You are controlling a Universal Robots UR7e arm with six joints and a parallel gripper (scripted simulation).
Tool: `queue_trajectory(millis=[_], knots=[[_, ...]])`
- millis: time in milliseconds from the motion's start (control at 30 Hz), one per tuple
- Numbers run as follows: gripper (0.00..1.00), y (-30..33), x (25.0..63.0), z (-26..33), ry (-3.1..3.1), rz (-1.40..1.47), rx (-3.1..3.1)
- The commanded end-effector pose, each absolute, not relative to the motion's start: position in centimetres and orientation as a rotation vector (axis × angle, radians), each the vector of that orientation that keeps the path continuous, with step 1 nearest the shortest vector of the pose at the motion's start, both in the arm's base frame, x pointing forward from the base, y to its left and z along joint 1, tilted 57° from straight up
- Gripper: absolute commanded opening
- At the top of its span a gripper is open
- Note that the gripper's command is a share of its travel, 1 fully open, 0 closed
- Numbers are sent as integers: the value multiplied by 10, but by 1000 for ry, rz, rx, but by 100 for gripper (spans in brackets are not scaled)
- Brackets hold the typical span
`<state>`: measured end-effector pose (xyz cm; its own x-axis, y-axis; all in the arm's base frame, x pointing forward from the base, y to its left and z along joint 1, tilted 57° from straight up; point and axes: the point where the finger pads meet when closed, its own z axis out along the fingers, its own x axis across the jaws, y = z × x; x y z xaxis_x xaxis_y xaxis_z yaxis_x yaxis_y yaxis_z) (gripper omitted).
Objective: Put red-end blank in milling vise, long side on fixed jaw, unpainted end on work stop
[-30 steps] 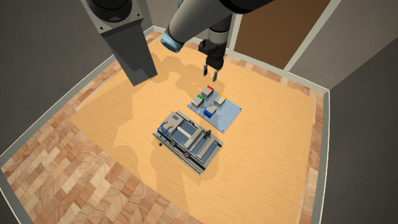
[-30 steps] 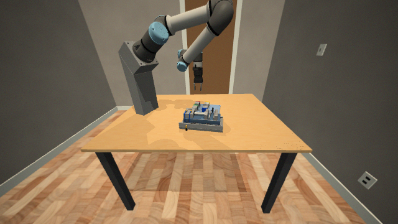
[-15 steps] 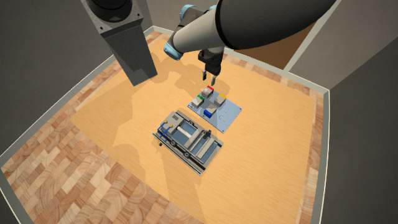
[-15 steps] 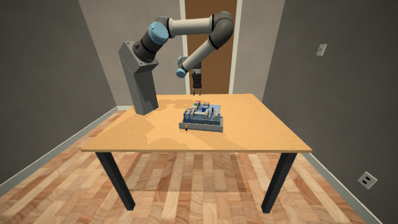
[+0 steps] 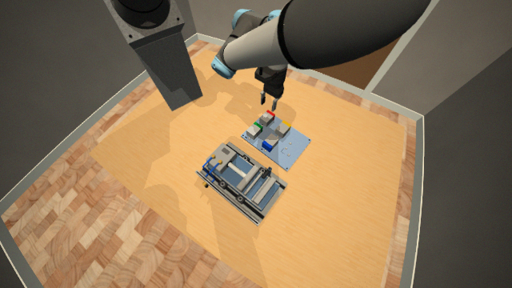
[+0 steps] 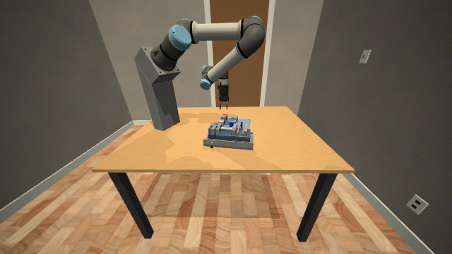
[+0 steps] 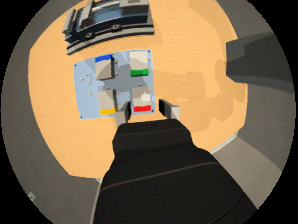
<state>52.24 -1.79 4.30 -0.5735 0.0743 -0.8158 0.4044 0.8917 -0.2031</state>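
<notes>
The blank with the red end (image 5: 266,118) lies on the light blue plate (image 5: 279,142) at its far corner, and shows in the wrist view (image 7: 141,102) too. My gripper (image 5: 269,102) hangs open and empty a little above it, fingers pointing down; in the wrist view the fingertips frame the red end. The milling vise (image 5: 241,182) stands in front of the plate, its jaws apart with nothing between them. In the exterior view the gripper (image 6: 223,104) hovers above the far side of the plate.
Three other blanks lie on the plate: green-ended (image 5: 254,130), yellow-ended (image 5: 283,127) and blue-ended (image 5: 270,142). The robot's grey pedestal (image 5: 166,52) stands at the table's far left. The vise's blue hoses (image 5: 209,167) are at its left end.
</notes>
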Motion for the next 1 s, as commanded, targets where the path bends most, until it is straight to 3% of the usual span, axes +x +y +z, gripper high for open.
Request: queue_trajectory(millis=[0, 967], knots=[[100, -18, 523, 43, 2152, -465, 342], [100, -15, 515, 52, 2152, -465, 342]])
